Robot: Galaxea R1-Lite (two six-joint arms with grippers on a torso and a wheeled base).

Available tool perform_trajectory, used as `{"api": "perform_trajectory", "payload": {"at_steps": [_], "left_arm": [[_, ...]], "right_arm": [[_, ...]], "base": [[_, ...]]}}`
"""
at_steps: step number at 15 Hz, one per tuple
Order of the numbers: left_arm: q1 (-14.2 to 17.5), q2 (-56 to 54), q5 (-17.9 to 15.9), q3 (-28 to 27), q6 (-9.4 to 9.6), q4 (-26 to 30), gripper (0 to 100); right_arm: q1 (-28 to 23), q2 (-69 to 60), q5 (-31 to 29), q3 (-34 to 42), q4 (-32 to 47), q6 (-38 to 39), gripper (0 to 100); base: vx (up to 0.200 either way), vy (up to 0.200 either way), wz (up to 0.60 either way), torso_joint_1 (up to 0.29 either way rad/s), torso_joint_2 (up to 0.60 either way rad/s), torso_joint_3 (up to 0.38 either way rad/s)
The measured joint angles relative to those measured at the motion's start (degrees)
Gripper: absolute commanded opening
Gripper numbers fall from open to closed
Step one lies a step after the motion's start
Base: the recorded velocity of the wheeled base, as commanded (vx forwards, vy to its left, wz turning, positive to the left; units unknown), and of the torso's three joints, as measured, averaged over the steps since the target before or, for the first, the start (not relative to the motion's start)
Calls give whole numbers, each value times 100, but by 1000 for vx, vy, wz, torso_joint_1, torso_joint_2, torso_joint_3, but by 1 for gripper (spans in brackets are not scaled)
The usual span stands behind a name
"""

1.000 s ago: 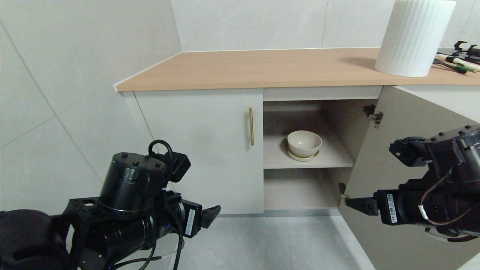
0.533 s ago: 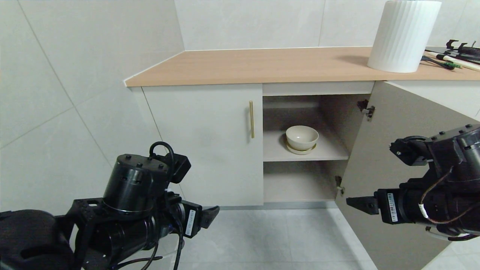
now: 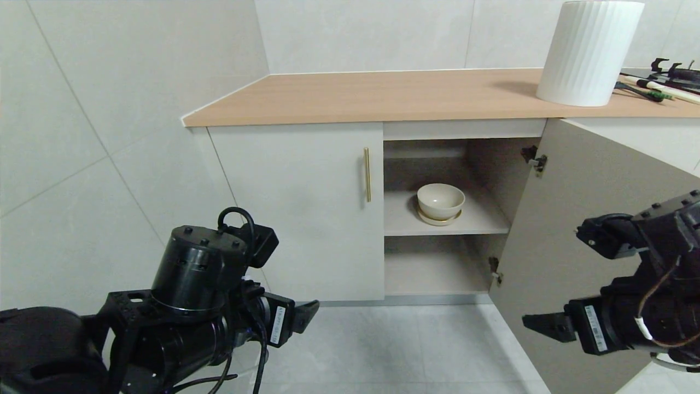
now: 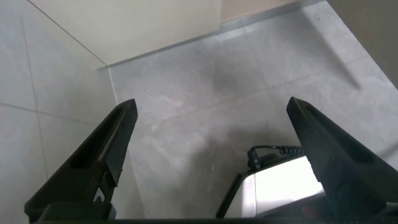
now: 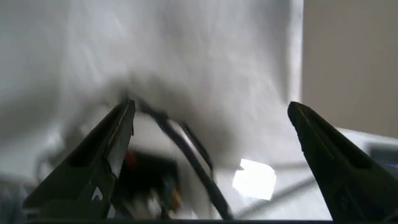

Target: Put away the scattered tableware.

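Note:
A cream bowl (image 3: 441,200) sits on a small plate (image 3: 439,220) on the middle shelf (image 3: 481,221) of the open cabinet. My left gripper (image 3: 304,316) hangs low at the left, in front of the closed cabinet door and well short of the shelf. In the left wrist view the left gripper (image 4: 211,155) is open over the grey floor tiles, with nothing between its fingers. My right gripper (image 3: 538,324) is low at the right, just in front of the open door. Seen from its own wrist, the right gripper (image 5: 208,149) is open and empty.
The cabinet's right door (image 3: 574,219) stands swung open toward me. The left door (image 3: 306,213) is closed, with a gold handle (image 3: 367,174). On the wooden countertop (image 3: 355,96) stand a white ribbed cylinder (image 3: 588,52) and some tools (image 3: 661,87). A tiled wall closes the left side.
The head camera pulled back at first, then held. Since half a second ago my right gripper has moved a little to the right. The left arm has not moved.

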Motion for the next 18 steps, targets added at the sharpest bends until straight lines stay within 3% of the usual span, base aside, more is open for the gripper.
{"api": "perform_trajectory", "payload": {"at_steps": [4, 8, 10, 15, 18], "left_arm": [[-63, -23, 44, 17, 11, -9, 100], [-55, -22, 48, 23, 11, -5, 100], [-50, -12, 48, 20, 11, -5, 100], [-50, -1, 37, 15, -2, -2, 100], [-59, 10, 35, 17, -16, -5, 100]], "right_arm": [[226, -468, -2, -413, 1877, -302, 100], [304, -989, -2, -539, 2890, -1109, 100], [306, -1159, -39, -558, 3016, -1175, 100], [235, -1441, -466, -674, 3517, -1221, 100], [-226, -1498, -666, -813, 3591, -1221, 100]], "base": [[0, -200, 0, 10, 5, 1], [0, -200, 0, 5, 2, 1], [0, -200, 0, 5, 5, 5], [0, 0, 0, 0, 0, 0], [0, 0, 0, 0, 0, 0]]}}
